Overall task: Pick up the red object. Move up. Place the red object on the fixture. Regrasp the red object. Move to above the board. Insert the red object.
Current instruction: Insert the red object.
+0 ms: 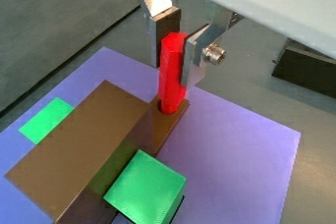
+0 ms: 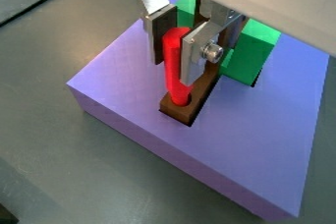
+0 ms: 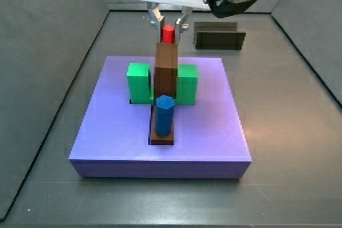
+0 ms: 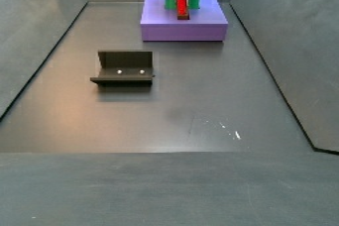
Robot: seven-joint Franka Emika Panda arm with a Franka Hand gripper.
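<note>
Wrist views, overall: both look down on the purple slab with the tool at work over it.
Bench (image 4: pixel 172 111): a dark grey floor that carries everything; the board sits at its far end in a side view.
Board (image 3: pixel 201 132): a flat lavender square slab; in a side view a narrow dark slot runs along its middle line.
Brown block (image 1: pixel 92 144): a long upright block standing on the board, between the green pieces.
Green blocks (image 3: pixel 138 82): one on each side of the brown block.
Fixture (image 4: pixel 123 68): a dark bracket on the bench, well apart from the board and from the tool.
Blue cylinder (image 3: pixel 163 115): upright in the slot, near the board's front edge in a side view.
Tool (image 2: pixel 184 43): directly above the board, its flat silver fingers (image 2: pixel 201 43) pressed against either side of the red object, so it grips the piece.
Red object (image 1: pixel 174 69): a slim upright peg; its upper half lies between the tool's fingers, its lower end sits in the brown-lined opening of the board.
Red object, side view (image 3: pixel 168 34): just behind the brown block, beneath the tool.
</note>
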